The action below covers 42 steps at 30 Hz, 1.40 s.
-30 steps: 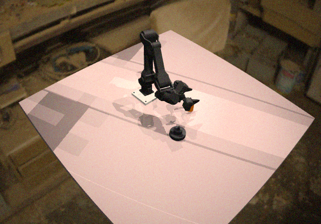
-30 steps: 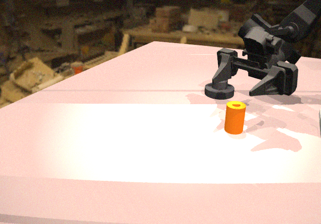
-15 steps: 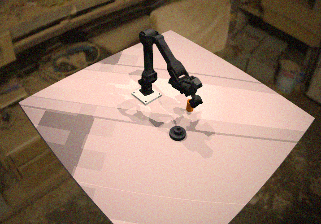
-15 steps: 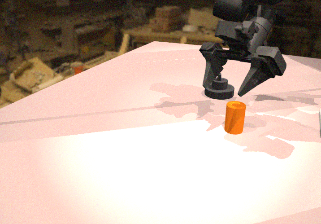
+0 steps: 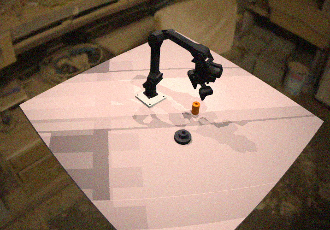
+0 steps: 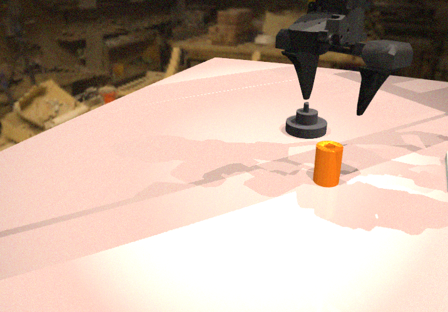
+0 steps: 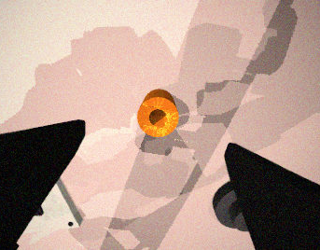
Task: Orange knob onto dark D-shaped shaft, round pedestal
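Note:
The orange knob point(image 5: 195, 108) point(image 6: 327, 163) point(image 7: 158, 117) stands upright on the table, its D-shaped hole facing up. The dark round pedestal point(image 5: 182, 137) point(image 6: 306, 123) stands apart from it, nearer the table's front in the top view, with the short shaft point(image 5: 182, 132) point(image 6: 306, 106) sticking up from its middle. In the wrist view the pedestal point(image 7: 223, 205) is partly hidden behind a finger. My gripper point(image 5: 200, 92) point(image 6: 332, 105) point(image 7: 157, 138) hangs well above the knob, pointing down. It is wide open and empty.
The arm's white base plate point(image 5: 150, 99) point(image 7: 54, 219) sits behind and to the left of the knob. The pale table top point(image 5: 186, 181) carries grey shadow bands. Workshop clutter lies beyond the table edges.

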Available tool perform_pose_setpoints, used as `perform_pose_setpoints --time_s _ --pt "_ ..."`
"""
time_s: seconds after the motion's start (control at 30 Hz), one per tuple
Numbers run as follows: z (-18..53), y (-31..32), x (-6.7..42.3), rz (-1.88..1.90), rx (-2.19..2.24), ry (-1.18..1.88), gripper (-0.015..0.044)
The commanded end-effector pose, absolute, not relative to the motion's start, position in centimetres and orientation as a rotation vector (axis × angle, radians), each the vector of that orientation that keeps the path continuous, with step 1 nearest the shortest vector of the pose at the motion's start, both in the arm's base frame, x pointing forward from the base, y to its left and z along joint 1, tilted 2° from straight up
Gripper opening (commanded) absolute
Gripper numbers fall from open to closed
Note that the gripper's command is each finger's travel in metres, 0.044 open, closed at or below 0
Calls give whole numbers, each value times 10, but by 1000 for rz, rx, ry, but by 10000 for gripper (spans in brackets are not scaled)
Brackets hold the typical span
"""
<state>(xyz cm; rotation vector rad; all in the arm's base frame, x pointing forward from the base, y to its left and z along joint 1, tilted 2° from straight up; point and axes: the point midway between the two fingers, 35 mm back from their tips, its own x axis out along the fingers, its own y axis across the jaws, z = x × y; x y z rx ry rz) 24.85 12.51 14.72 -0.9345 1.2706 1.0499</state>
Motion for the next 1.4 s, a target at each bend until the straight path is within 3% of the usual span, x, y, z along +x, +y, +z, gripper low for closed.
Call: perform_pose_setpoints --time_s 0.0,0.3,0.63,1.07,1.37 --pt "149 121 247 1023 -977 1312 440" --pt "149 123 247 974 -927 1338 440" --pt "149 123 247 268 -218 1557 440" --pt "149 120 246 234 -185 1561 440" --pt "113 121 246 234 -185 1561 440"
